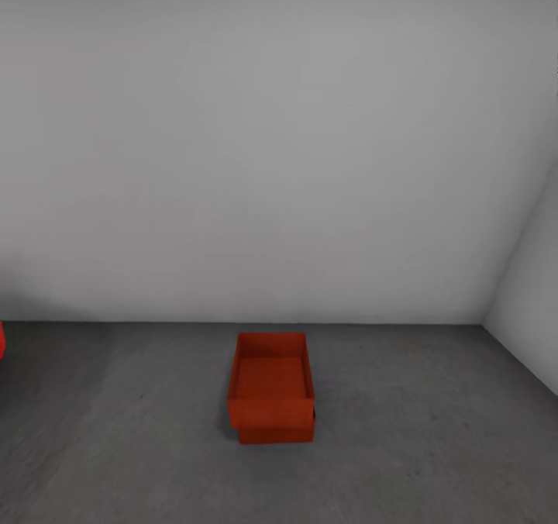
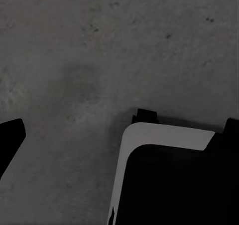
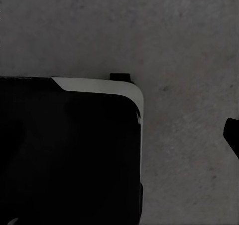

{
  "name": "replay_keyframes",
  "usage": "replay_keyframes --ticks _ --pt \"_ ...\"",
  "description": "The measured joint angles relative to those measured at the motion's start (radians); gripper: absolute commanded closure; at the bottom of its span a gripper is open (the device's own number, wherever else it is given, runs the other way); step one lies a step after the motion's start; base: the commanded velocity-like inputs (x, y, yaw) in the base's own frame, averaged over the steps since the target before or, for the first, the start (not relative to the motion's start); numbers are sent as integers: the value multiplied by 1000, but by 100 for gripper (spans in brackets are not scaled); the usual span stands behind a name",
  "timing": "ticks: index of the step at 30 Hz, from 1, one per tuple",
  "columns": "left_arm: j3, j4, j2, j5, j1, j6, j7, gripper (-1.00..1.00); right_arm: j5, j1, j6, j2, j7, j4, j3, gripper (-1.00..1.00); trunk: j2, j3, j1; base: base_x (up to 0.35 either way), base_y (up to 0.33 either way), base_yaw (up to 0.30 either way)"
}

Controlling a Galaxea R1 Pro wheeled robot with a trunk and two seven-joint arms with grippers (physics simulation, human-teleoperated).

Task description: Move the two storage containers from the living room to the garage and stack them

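- Head view: I am facing a plain white wall (image 1: 279, 136) in the garage, with a second white wall (image 1: 535, 291) angling in on my right to form a corner.
- The floor (image 1: 434, 446), dark grey mottled concrete, is spreading out below the walls.
- The two storage containers (image 1: 270, 387) are sitting stacked on that floor, straight ahead of me and near the wall. The upper container (image 1: 270, 369) is resting on the lower container (image 1: 275, 434), open side up, its inside empty. The upper one is reaching slightly past the lower one on my left, and only a low strip of the lower one's front is peeking out beneath it.
- A sliver of something red (image 1: 2, 339) is showing at the far left edge, at floor level; it is cut off by the frame and I cannot tell what it is.
- Left wrist view: the camera is looking at bare concrete. A black body with a white rounded edge (image 2: 169, 135), part of my own base, is lying below. One dark finger tip (image 2: 10, 137) is entering at the frame edge. I cannot tell how my left claw is set.
- Right wrist view: the same concrete and the same black body with its white edge (image 3: 94, 85) are showing. One dark finger tip (image 3: 232, 132) is just entering at the edge. I cannot tell how my right claw is set.
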Motion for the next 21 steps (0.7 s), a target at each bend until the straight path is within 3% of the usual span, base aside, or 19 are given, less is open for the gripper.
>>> replay_keyframes --ticks 21 --pt "0 0 0 0 0 0 0 -100 9 1 0 -1 1 -1 8 -100 0 34 0 0 0 0"
